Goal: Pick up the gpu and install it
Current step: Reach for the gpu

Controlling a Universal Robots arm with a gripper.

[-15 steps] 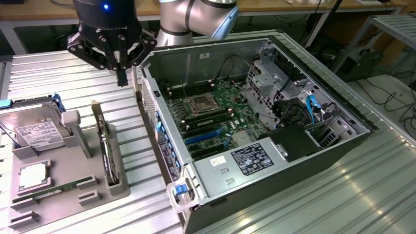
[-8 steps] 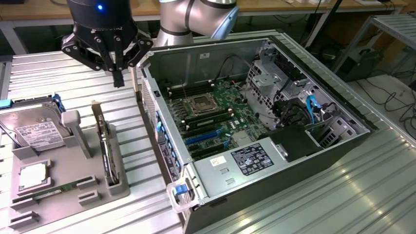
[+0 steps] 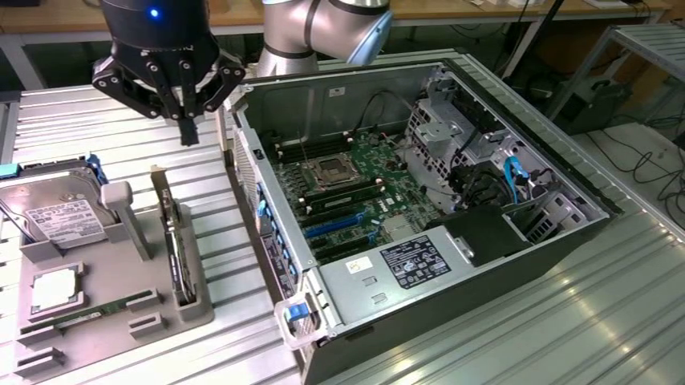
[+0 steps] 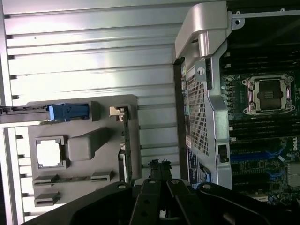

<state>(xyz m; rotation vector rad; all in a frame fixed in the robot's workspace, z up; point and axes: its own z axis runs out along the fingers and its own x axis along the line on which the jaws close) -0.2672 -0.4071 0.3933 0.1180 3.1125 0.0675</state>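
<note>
Nearest us in the exterior view, the ribbed metal table [image 3: 557, 321] carries a grey fixture [image 3: 120, 277] on the exterior view's left and an open computer case [image 3: 557, 233] lying on its side on the right. At the fixture's near end a long narrow memory stick [image 3: 95, 314] stands on edge. Just behind it, a square processor [image 3: 50, 290] sits in its pocket. At the case's near end we note a silver power supply [image 3: 412, 261] and a blue pull-tab [image 3: 298, 310] at the corner.

A little farther back is the gpu [image 3: 168, 233]. It stands on edge, upright, in a slot along the side of the fixture that faces the case. Beside it, toward the exterior view's left, a hard drive [image 3: 64, 215] stands on edge in its cradle, label towards us.

Farther on, inside the case, we see the green motherboard [image 3: 354, 196] with its processor socket [image 3: 326, 171] and blue expansion slots [image 3: 332, 227].

Beyond the gpu's far end the gripper [image 3: 189, 132] hovers over the table between fixture and case — fingers clenched together, nothing between them, clear of the card. Behind it are the arm's grey joint [image 3: 321, 32] and wooden benches [image 3: 482, 10].
</note>
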